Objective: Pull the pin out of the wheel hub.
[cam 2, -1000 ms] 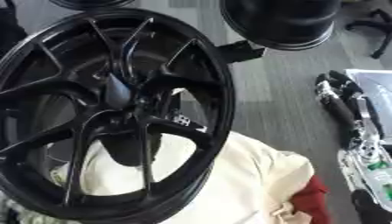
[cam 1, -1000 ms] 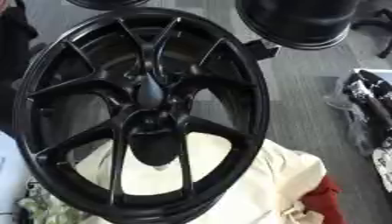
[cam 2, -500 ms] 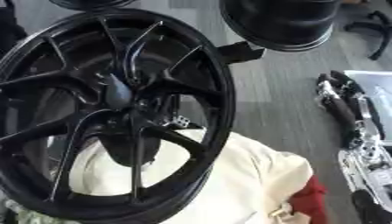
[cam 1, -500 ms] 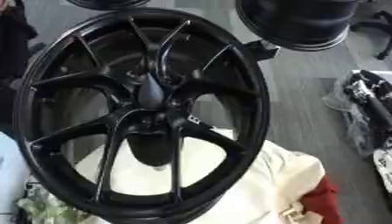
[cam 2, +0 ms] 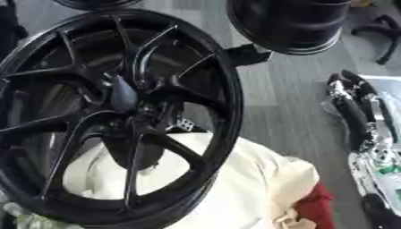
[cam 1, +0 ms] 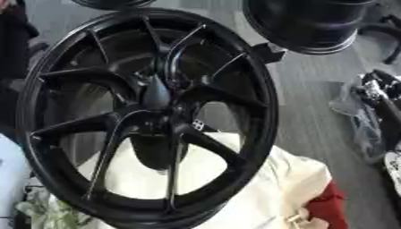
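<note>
at the near edge a cream-coloured cloth (cam 1: 290, 188) lies bunched, with a dark red fabric (cam 1: 329, 208) tucked against its right side and a pale green crumpled bit (cam 1: 47, 212) at the lower left corner. the lower rim of a large glossy black multi-spoke wheel hub (cam 1: 149, 116) rests on the cream cloth, and the cloth shows through the gaps between its lower spokes. the wheel stands nearly upright, tilted, filling most of the left and middle of both views. at its centre a dark, rounded, tapering piece (cam 1: 156, 91) stands out from where the spokes meet; whether this is the pin cannot be told, though it is blue-grey, lighter than the black hub around it. a small pale square mark (cam 1: 198, 126) shows just right of the centre, between two spokes.

to the right, well apart from the wheel, black and silver robot parts (cam 2: 364, 120) show against the grey floor (cam 1: 313, 112); they are my right hand, but how far it is open cannot be told, and nothing is seen gripping the wheel.

farther back, a second black wheel rim (cam 1: 313, 22) stands at the upper right, its lower edge near the top right of the big wheel. a third dark rim (cam 1: 109, 3) peeks in at the top edge.
</note>
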